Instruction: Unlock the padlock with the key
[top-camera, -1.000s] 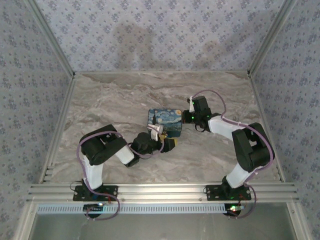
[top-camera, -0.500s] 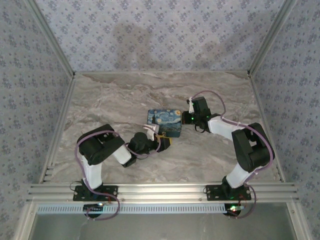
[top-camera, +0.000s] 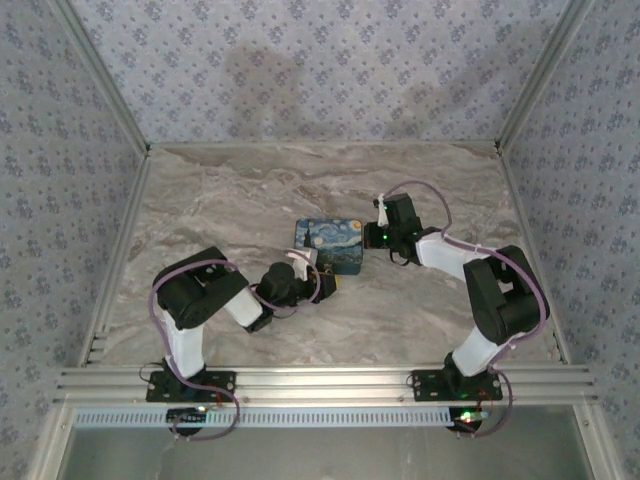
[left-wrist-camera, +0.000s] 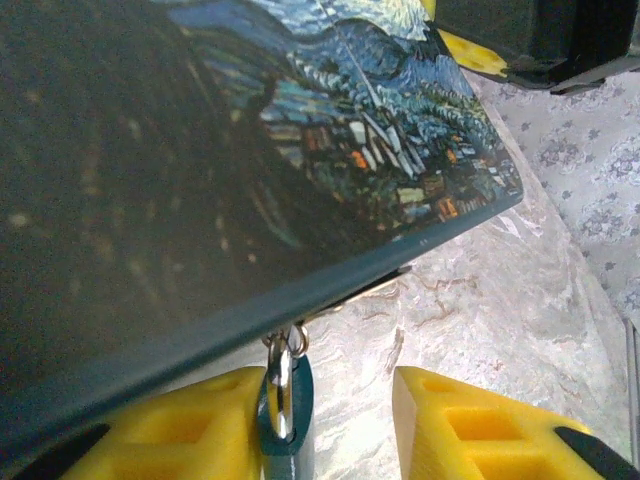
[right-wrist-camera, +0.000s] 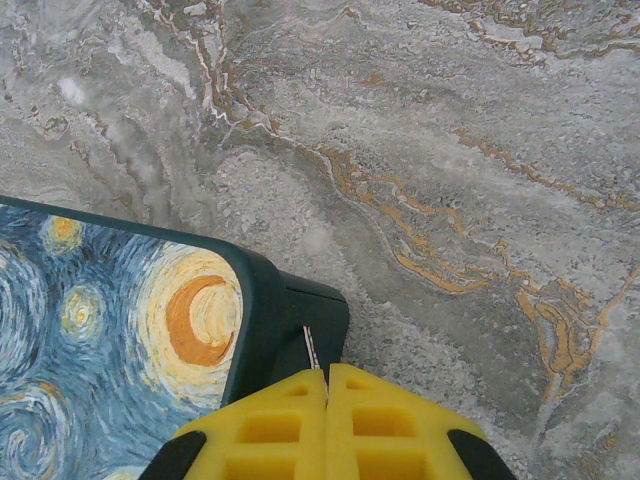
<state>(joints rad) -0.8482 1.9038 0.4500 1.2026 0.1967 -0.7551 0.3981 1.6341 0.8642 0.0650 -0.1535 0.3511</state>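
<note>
A box printed with a starry-night painting (top-camera: 330, 243) lies mid-table. My left gripper (top-camera: 327, 287) is at its near edge. In the left wrist view the teal padlock (left-wrist-camera: 291, 415) hangs by its metal shackle (left-wrist-camera: 283, 380) from under the box's rim (left-wrist-camera: 300, 150). The padlock is at the left finger of my left gripper (left-wrist-camera: 325, 405), with a gap to the right finger, so the jaws stand open. My right gripper (right-wrist-camera: 327, 372) is shut on a thin striped strip (right-wrist-camera: 310, 348) at the box's dark corner (right-wrist-camera: 290, 320).
The marble tabletop (top-camera: 250, 190) stretches bare behind and to the left of the box. Metal frame rails (top-camera: 320, 382) run along the near edge, and patterned walls close in the sides. My right arm (top-camera: 500, 290) bends in from the right.
My left gripper has drawn slightly back to the left along the box's near edge and its jaws have narrowed around the padlock. The right gripper has stayed put.
</note>
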